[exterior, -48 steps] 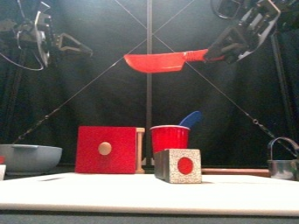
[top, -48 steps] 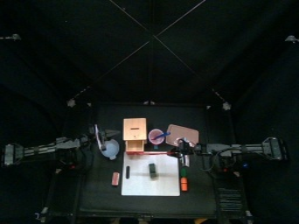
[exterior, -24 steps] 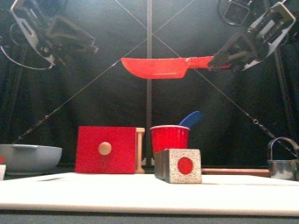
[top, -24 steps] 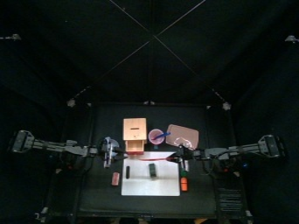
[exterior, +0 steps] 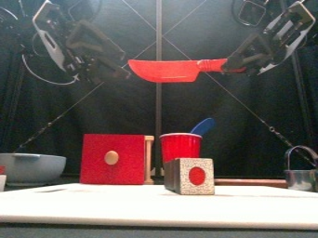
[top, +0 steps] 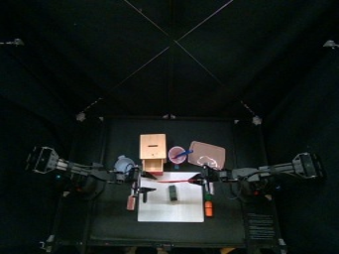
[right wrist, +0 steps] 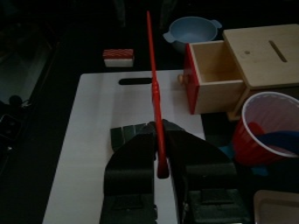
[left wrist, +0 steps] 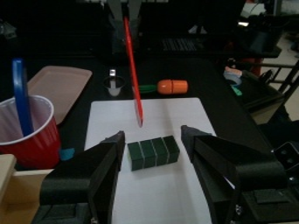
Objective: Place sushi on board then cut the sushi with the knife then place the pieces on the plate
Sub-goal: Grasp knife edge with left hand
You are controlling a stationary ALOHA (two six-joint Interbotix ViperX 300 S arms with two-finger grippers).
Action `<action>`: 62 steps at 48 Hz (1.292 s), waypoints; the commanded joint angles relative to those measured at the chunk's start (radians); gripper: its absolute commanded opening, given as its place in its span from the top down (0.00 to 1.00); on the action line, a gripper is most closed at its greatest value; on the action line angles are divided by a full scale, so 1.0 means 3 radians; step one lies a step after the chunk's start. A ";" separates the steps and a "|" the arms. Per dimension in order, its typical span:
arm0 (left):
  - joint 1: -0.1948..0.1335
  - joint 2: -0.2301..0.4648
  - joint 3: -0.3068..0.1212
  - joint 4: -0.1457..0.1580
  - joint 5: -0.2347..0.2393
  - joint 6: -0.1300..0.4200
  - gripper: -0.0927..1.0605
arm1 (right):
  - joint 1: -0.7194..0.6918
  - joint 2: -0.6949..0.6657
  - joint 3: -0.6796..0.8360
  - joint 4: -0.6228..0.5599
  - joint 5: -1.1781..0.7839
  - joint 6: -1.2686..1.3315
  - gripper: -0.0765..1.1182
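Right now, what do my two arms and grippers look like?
The left arm and right arm are black and built of jointed segments. The left gripper and right gripper each have two broad black jaws, with a pale cross-plate above them.

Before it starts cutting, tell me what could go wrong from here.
1. The sushi roll lies loose on the white board; the left hand is open high above it, not gripping. A cut now could push it sideways or scatter the blocks.
2. The right hand holds the red knife by the handle end only, so the blade might twist under pressure.
3. The front view shows the blade tip near the left hand; they might collide.
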 commanded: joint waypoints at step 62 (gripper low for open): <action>0.0281 0.0414 -0.0501 0.0097 0.0230 0.0005 0.24 | -0.0020 0.0087 -0.0051 -0.0015 -0.0015 -0.0005 0.60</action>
